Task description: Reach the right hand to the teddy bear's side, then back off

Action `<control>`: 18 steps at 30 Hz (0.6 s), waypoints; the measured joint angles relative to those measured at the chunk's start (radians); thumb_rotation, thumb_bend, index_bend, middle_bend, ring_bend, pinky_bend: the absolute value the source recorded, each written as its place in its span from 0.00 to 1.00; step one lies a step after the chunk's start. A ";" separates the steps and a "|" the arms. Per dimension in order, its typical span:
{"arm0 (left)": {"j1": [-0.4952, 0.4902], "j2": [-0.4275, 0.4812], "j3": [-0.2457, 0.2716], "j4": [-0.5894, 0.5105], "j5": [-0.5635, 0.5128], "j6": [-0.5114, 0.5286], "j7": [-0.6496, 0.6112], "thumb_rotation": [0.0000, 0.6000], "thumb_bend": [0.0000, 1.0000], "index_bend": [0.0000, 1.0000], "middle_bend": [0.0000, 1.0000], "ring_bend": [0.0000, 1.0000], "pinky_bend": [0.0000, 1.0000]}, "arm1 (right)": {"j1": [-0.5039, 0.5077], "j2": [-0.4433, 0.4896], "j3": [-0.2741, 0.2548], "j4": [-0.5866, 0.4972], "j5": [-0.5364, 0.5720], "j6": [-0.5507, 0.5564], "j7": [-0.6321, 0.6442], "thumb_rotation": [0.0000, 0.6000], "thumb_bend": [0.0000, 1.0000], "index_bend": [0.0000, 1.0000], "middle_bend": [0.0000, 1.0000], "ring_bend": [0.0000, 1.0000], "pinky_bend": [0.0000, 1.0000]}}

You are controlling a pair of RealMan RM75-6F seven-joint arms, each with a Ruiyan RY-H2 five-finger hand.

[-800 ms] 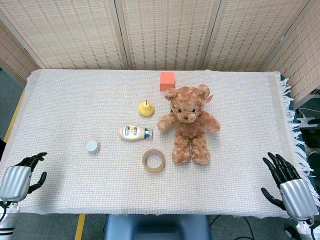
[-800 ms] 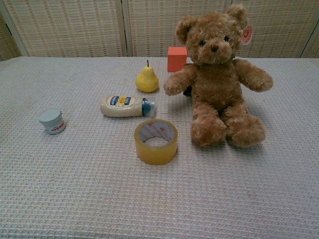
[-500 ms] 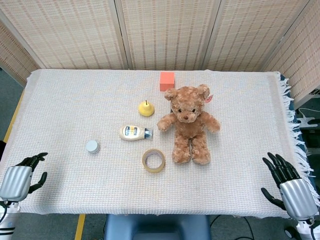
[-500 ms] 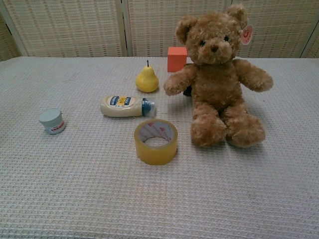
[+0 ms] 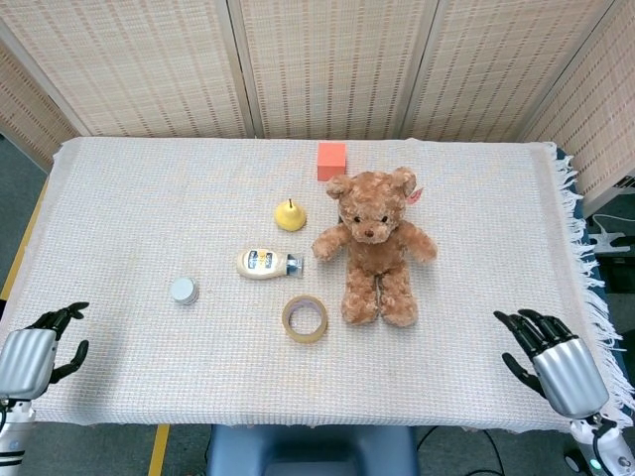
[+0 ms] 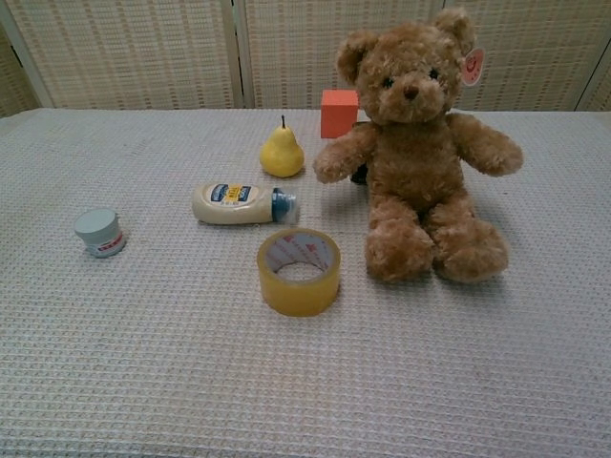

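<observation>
Right hand at near table edge — reach not yet made.
The right hand (image 5: 551,349), fingers spread and holding nothing, sits well apart from the teddy bear (image 5: 375,245), leaving a bare approach to its flank. Bear sits mid-table, right of centre — facing the robot, long axis head-far, feet-near.

the right hand (image 5: 549,350) has moved left and a little farther in over the near right edge of the table (image 5: 149,188), its fingers apart and holding nothing. the left hand (image 5: 38,349) has slipped slightly left and nearer at the near left corner.
</observation>
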 measured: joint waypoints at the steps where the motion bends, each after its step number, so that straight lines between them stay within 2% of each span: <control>1: 0.003 0.003 0.000 -0.003 0.002 0.005 -0.002 1.00 0.40 0.23 0.34 0.34 0.62 | 0.009 -0.004 0.005 0.006 -0.002 -0.008 -0.020 1.00 0.12 0.27 0.40 0.34 0.47; 4: 0.005 0.006 0.000 -0.010 0.004 0.010 0.002 1.00 0.40 0.23 0.34 0.34 0.62 | 0.043 -0.015 0.028 0.003 0.001 -0.051 -0.108 1.00 0.11 0.28 0.40 0.31 0.45; 9: 0.004 0.006 0.005 -0.014 0.005 0.002 0.026 1.00 0.40 0.23 0.34 0.34 0.62 | 0.121 -0.047 0.080 0.002 0.042 -0.164 -0.252 1.00 0.11 0.28 0.32 0.23 0.35; 14: 0.007 0.011 0.007 -0.026 -0.006 -0.005 0.039 1.00 0.40 0.23 0.34 0.34 0.62 | 0.178 -0.111 0.116 0.066 0.091 -0.215 -0.273 1.00 0.11 0.25 0.19 0.12 0.26; 18: 0.010 0.014 0.008 -0.032 -0.007 -0.004 0.046 1.00 0.40 0.23 0.34 0.34 0.62 | 0.212 -0.172 0.133 0.140 0.120 -0.232 -0.256 1.00 0.11 0.23 0.17 0.10 0.25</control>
